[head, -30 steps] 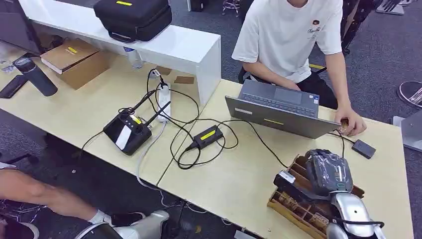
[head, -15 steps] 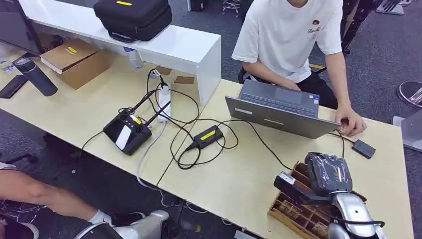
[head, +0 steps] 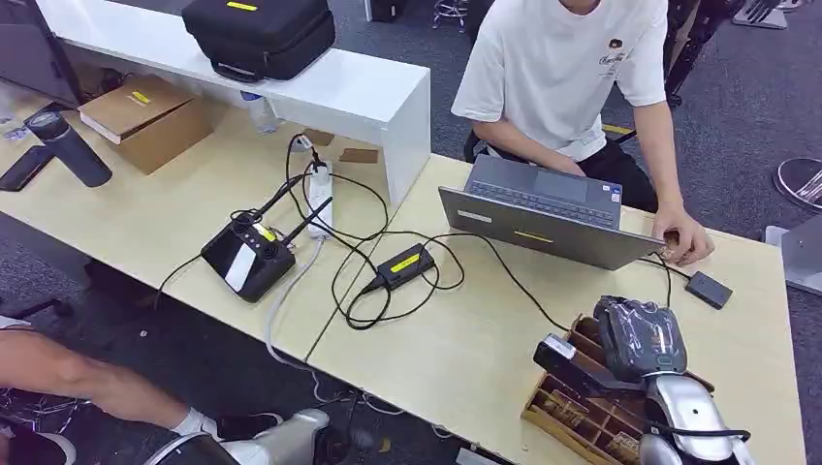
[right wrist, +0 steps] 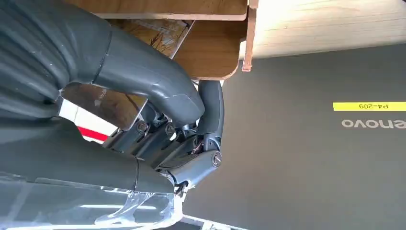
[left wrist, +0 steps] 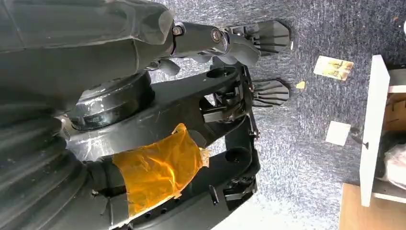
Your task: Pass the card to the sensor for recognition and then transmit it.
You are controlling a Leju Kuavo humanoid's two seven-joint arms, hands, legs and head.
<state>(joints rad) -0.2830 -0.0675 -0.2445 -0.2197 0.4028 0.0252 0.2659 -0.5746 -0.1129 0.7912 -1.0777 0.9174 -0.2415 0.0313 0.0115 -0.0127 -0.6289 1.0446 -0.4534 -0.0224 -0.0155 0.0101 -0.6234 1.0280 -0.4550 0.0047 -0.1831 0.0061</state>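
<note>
1. Fingers [right wrist: 210, 115] of the right hand [head: 640, 334] curl around a brown-printed card with a red-and-white edge [right wrist: 98, 103]; the left hand's [left wrist: 33, 191] grasp cannot be told.
2. Compartmented wooden box [head: 572, 407] sits beneath on the pale desk [head: 465, 339], near a grey laptop [head: 543, 218].

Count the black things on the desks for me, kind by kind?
Case: 1
Flask: 1
Controller: 1
Power brick: 1
Small box: 1
Flat device: 1
Monitor: 1
Total: 7
</note>
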